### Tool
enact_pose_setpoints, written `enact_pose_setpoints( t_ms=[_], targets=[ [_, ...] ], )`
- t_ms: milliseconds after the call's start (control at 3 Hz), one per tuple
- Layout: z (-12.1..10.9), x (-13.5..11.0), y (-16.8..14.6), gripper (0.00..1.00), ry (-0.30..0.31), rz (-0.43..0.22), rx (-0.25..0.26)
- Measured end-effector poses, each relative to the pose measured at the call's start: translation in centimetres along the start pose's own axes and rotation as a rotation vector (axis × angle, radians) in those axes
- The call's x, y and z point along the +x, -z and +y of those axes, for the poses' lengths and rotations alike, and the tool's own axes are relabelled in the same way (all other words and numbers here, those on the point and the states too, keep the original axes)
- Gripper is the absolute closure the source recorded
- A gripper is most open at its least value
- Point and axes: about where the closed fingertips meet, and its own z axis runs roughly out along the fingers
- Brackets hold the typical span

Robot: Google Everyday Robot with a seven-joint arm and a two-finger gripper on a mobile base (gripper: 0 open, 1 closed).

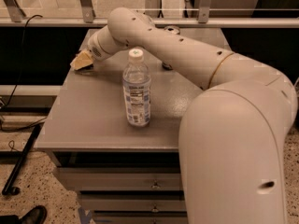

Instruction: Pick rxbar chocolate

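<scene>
At the table's (88, 125) far-left edge we see the gripper (82, 60), tan tip low over the surface; whether it's spread or pressed together we cannot tell. Right under it sits a dark sliver (88, 69), touching the tip. It may be the rxbar chocolate, but we can't confirm. Clear water bottle (137, 95) stands upright mid-table, white cap on, near the gripper but apart from it. Can (172, 30) sits at the back, mostly hidden behind the arm (187, 55). Drawers (117, 183) sit below the tabletop.

Bottle (137, 94) stands centred on the table (88, 125), hand (83, 61) behind it leftward.
</scene>
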Motion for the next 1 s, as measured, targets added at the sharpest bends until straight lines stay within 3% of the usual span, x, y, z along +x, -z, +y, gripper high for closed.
enact_pose_setpoints(
  t_ms=[667,1000],
  targets=[
    [1.25,1.54,-0.44,0.82,-0.032,0.019,-0.014],
    [1.20,1.18,-0.19,1.00,-0.032,0.019,-0.014]
  ],
)
